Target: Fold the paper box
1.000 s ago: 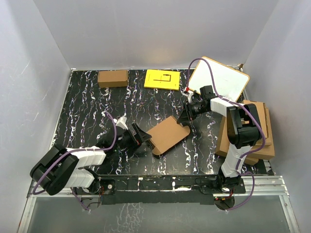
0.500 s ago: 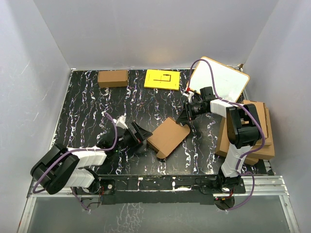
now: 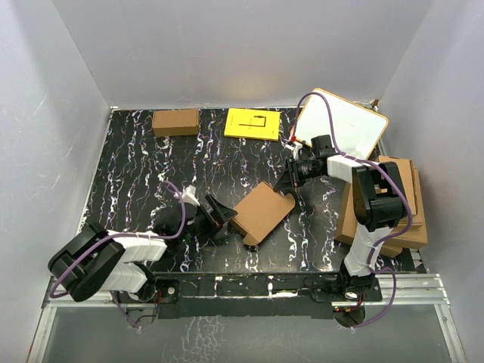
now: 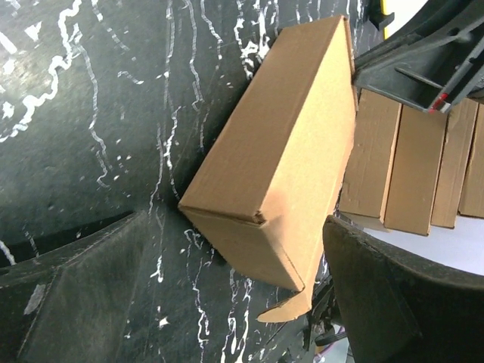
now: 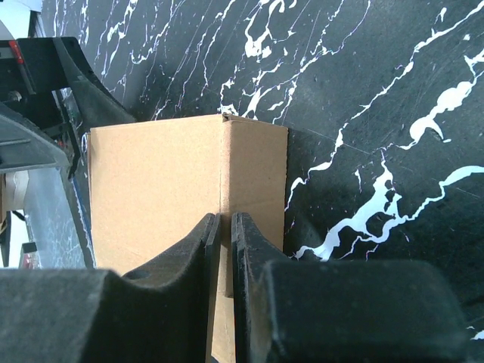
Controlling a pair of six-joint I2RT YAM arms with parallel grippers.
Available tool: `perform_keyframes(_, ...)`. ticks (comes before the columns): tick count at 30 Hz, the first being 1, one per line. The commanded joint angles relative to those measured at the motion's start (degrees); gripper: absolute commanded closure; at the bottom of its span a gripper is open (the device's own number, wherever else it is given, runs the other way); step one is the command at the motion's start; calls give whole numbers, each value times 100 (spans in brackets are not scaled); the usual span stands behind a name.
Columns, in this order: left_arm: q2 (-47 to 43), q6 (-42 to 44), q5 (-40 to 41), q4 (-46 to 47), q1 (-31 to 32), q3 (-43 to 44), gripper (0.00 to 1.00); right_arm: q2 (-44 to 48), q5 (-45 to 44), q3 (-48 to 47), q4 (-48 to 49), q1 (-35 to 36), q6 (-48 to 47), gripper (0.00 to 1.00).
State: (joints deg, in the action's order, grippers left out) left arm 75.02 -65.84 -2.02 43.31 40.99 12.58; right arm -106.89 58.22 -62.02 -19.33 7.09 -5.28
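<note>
Top view: even, diffuse overhead light; white walls (image 3: 227,53) bright, shadows faint on the dark table (image 3: 136,174). Left wrist cam: paper box (image 4: 280,151) sharp, left fingers (image 4: 76,295) dim and blurred (too near the lens). Right wrist cam: right fingers (image 5: 318,310) soft-focus, tabletop crisp, w/ a narrow shadow along the box's right side.

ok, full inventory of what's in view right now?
oblong brown cardboard paper box: 1, brown, table centre
smaller plain brown carton: 1, brown, far left
flat yellow sheet: 1, yellow, far centre
white wood-edged board: 1, white, far right
pile of larger brown cardboard sheets: 1, brown, right edge
black white-veined table: 1, black
left gripper: 1, black, open at box's near-left end
right gripper: 1, black, shut on box's edge
</note>
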Motion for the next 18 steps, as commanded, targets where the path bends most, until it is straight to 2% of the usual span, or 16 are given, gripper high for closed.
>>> perform_keyframes(1,-128,-348,486,180,189,-171,3,-95,-250,63,245,-26,41,85)
perform_keyframes(13,263,-1197,1400,1201,784,-352,3,-152,-276,76,255,-37,61,85)
perform_keyframes(18,483,-1375,1748,1200,995,-284,3,-163,-320,85,255,-48,62,85)
